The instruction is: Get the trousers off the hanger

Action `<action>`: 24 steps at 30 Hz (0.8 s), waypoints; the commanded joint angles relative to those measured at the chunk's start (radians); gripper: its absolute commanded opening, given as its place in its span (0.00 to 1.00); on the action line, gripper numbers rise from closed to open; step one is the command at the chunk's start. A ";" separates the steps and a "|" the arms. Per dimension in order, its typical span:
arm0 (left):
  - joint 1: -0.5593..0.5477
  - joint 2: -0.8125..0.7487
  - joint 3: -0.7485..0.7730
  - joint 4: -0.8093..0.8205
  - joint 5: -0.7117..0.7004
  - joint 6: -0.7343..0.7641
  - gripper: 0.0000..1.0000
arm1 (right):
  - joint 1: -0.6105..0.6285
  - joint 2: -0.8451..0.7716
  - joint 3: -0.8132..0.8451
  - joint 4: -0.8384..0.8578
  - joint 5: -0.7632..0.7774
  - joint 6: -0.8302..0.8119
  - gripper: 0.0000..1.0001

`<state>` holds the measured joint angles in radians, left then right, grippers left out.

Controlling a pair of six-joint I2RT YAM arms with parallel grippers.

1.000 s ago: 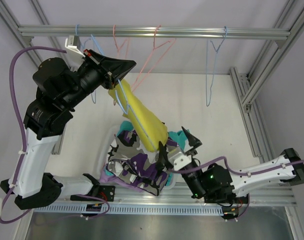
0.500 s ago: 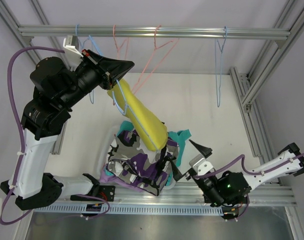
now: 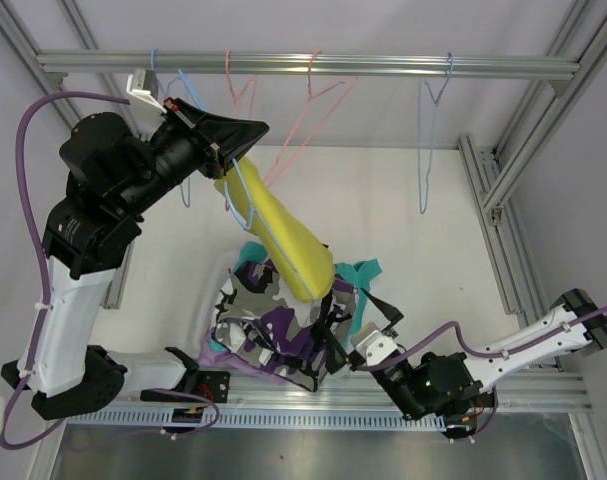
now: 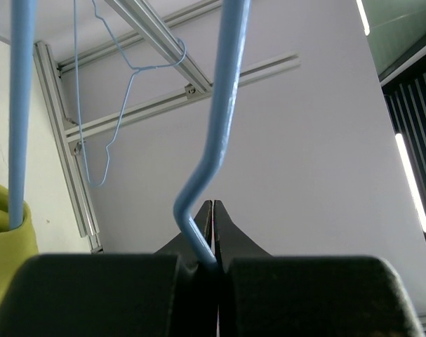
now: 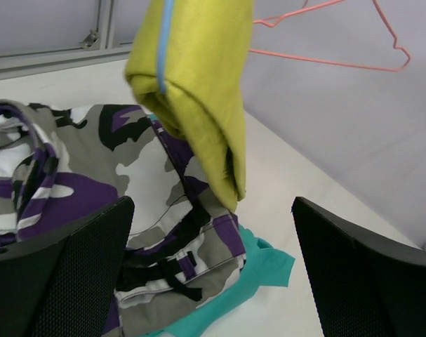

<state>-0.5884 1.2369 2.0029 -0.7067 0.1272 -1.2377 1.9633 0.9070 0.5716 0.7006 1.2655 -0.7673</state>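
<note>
Mustard yellow trousers [image 3: 293, 250] hang over a blue hanger [image 3: 255, 222] that slants down from my left gripper [image 3: 261, 129]. That gripper [image 4: 214, 208] is shut on the hanger's bent wire [image 4: 198, 242]. Beneath them on the table lies a pile: camouflage trousers [image 3: 273, 325] on top, teal trousers [image 3: 364, 271] and lilac trousers [image 3: 219, 351] showing at its edges. My right gripper [image 3: 355, 322] stands open at the pile's right edge, holding nothing. In its wrist view, the yellow trousers [image 5: 198, 91] hang just ahead of the right gripper [image 5: 213, 260], above the camouflage ones [image 5: 93, 189].
An aluminium rail [image 3: 383, 67] crosses the back, carrying bare pink hangers [image 3: 305, 105] and a blue hanger [image 3: 426, 140]. Frame posts [image 3: 503, 170] run along the right side. The white table [image 3: 413, 260] stretches to the right of the pile.
My right gripper has drawn back a little from the pile toward the near edge, still open. The bare blue hanger on the rail swings. The left arm and hanger have barely moved.
</note>
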 commanded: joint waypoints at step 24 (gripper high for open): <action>0.012 -0.074 -0.064 0.136 0.069 -0.016 0.01 | -0.555 0.021 0.082 -0.089 -0.606 0.341 0.80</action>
<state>-0.5854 1.2091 1.9400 -0.6682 0.1429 -1.2381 1.4628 0.9211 0.6044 0.5713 0.7666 -0.4976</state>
